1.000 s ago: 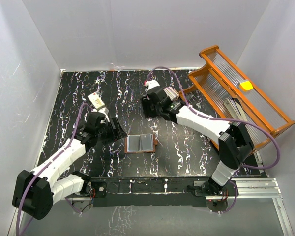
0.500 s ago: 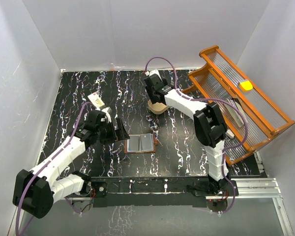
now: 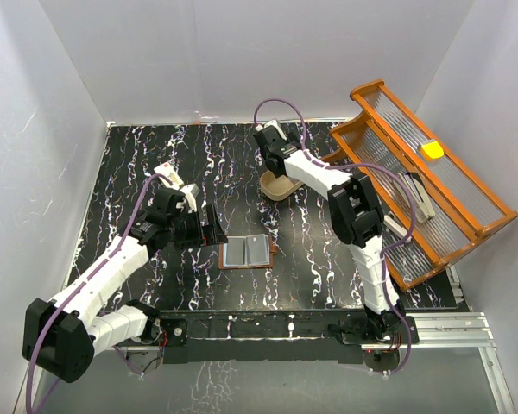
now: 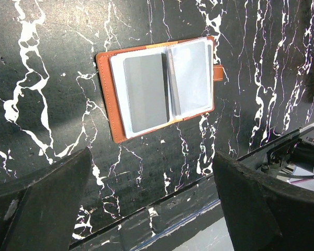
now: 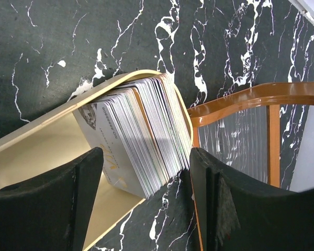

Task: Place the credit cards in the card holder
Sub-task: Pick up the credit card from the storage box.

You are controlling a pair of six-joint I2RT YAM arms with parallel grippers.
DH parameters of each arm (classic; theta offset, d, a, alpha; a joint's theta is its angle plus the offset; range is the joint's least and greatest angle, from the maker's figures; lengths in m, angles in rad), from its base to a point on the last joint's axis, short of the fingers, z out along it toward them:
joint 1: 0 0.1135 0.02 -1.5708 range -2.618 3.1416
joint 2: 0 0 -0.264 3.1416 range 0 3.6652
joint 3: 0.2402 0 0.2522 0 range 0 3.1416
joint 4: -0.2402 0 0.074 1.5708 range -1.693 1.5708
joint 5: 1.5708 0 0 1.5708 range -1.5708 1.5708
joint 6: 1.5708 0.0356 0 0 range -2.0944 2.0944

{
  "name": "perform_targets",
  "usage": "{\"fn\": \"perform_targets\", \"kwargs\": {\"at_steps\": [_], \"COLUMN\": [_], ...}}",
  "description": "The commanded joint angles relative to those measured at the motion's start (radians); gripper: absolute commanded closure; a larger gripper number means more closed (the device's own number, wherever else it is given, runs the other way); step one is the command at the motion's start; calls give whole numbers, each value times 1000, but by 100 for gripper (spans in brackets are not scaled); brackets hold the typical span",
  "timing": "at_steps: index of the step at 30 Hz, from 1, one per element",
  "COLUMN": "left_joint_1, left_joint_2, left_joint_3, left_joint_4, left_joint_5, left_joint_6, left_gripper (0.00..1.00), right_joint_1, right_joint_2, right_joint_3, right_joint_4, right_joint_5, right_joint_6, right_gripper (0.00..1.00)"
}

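1. The right end effector (image 5: 145,172) hovers over the credit cards (image 5: 138,130), fingers spread on either side of them and pinching nothing. The stack sits just ahead, in line with the gap.
2. The cards stand on edge, leaning in a beige tray (image 5: 42,146) towards the far edge of the surface (image 3: 311,267), right of middle and just beside an orange rack (image 5: 240,97). Their faces appear to point towards the fingers, so a squeeze would likely clamp them face to face.
3. The card holder (image 4: 162,86) lies open near the near edge, its long axis along that edge. The left end effector (image 4: 152,172), the nearer one, hangs beside it, spread wide and empty.
4. The gold print on the front card is too small to read.
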Motion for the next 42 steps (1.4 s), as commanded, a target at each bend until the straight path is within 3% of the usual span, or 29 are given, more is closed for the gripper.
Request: {"fn": "perform_targets", "kwargs": {"at_steps": [1,6,30,37,42], "left_joint_1": [0,0,1,0,0], "left_joint_2": [-8,-8,-6,5,17], "left_joint_3": [18,16,13,12,29], "left_joint_4": [-28,-29,-27,-25,-40], "left_joint_5": [29,27,19,25,40], "left_joint_6": [20,18,16,6,7], "left_gripper": [1,1,1,1,1], "right_joint_1": [-14,-29,-36,-35,-31], "right_joint_2": [22,27,-2,-40,-63], "right_joint_3": [64,59,125,137,152], "right_joint_4": [2,-2,-39,-69,-114], "right_joint_5": [49,39,12,20,-16], "right_joint_6": [-40,-35,-44,-17,15], "right_gripper": [35,39,82,88,98]}}
